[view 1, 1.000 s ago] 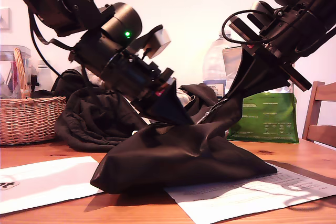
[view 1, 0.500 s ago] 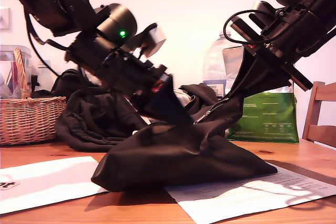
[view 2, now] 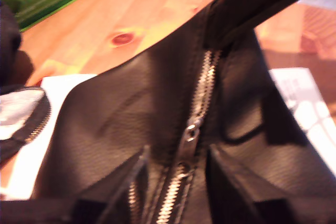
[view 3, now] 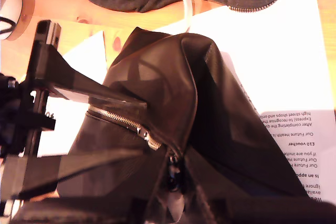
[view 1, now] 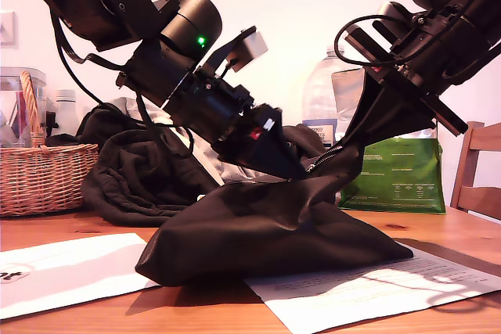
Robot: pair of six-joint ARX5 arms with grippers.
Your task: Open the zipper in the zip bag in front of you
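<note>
Running zipper (view 1: 325, 159) slants up toward exterior view's right, apparently.

zip bag (view 1: 266, 232): black | zipper (view 2: 202, 90): silvery | foil pouch (view 1: 399, 177): green | basket (view 1: 43, 177): tan wicker

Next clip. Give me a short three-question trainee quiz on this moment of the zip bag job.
1. True or false: my second gripper holds one end of the zip bag lifted above the table.
2. What stands behind the bag at the exterior view's right? A) a green pouch B) a blue bucket C) a red mug
3. Fill in: in the first wrist view, my first gripper has a finger on either side of the ____.

Key: 1 true; 2 A; 3 zipper.
</note>
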